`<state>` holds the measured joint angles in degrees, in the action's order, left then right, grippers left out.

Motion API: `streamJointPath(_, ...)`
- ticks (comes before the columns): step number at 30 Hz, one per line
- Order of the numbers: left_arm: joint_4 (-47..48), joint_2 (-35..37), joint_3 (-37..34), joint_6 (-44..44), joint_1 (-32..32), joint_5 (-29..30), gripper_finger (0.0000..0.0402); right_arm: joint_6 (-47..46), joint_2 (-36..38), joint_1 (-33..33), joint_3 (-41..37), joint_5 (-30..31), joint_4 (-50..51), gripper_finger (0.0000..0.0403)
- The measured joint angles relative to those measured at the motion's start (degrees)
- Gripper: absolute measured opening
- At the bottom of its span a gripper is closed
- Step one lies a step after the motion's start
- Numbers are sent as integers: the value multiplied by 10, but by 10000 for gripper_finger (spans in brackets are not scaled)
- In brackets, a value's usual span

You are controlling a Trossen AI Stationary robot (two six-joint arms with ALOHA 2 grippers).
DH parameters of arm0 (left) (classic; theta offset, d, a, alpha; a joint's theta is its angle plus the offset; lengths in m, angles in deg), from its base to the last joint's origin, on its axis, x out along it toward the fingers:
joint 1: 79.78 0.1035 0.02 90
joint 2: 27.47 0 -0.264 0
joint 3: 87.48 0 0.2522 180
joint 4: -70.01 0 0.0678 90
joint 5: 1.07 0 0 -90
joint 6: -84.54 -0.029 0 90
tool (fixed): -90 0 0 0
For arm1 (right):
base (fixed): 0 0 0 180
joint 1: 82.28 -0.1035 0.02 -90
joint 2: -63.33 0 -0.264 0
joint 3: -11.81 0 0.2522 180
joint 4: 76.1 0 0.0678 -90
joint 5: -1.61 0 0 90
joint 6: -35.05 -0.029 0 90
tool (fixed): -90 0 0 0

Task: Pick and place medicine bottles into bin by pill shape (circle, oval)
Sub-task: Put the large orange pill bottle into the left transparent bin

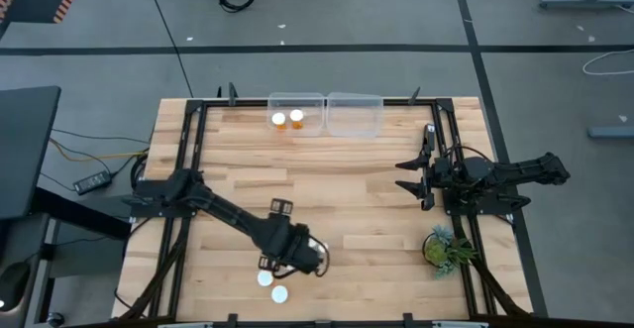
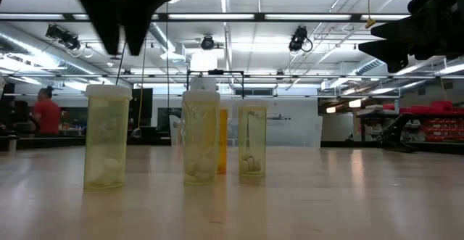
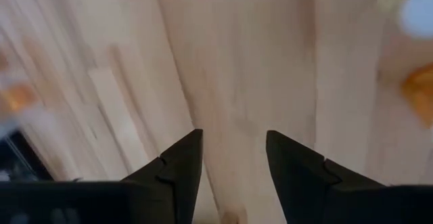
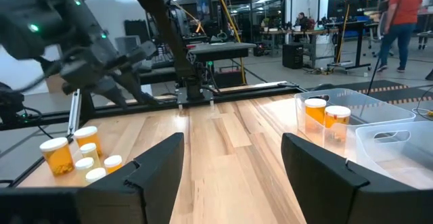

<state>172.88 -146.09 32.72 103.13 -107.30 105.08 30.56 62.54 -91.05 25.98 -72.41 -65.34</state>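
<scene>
Bottles waiting to be sorted stand in a small cluster at the near edge of the table (image 1: 357, 169), just beside and partly beneath the left gripper (image 1: 302, 254); from above, two white caps (image 1: 272, 286) show just beyond its fingers, and the right wrist camera counts about five amber bottles (image 4: 74, 158) grouped there. Two more bottles (image 1: 288, 120) already stand in the left clear bin (image 1: 297, 100) at the far edge, while the right clear bin (image 1: 355, 115) next to it looks empty. The left gripper hangs over bare wood with its fingers part-way apart and nothing between them, a blurred amber bottle (image 3: 419, 92) off to one side of it. The right gripper (image 1: 421, 177) waits well apart from the cluster, fingers spread wide and empty, with the green plant (image 1: 446, 247) close by its arm. The step in hand looks like choosing and grasping the next bottle. To do it well, the left gripper should probably centre on one bottle at the cluster's edge, widen enough to clear the cap, come down straight so neighbours are not toppled, and close on the body below the cap. Which pill shape each bottle holds cannot be read here.
</scene>
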Motion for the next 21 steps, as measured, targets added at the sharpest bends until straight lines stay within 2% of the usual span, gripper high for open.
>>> streamJointPath(3,-10,25,-61,56,-17,-21,172,0,0,0,0,0,0,255)
streamJointPath(6,-27,45,-105,131,-35,-69,172,0,0,0,0,0,0,255)
streamJointPath(12,-66,47,-150,265,-75,-143,172,0,0,0,0,0,0,255)
streamJointPath(21,-149,46,-168,323,-120,-151,191,0,0,0,0,0,0,255)
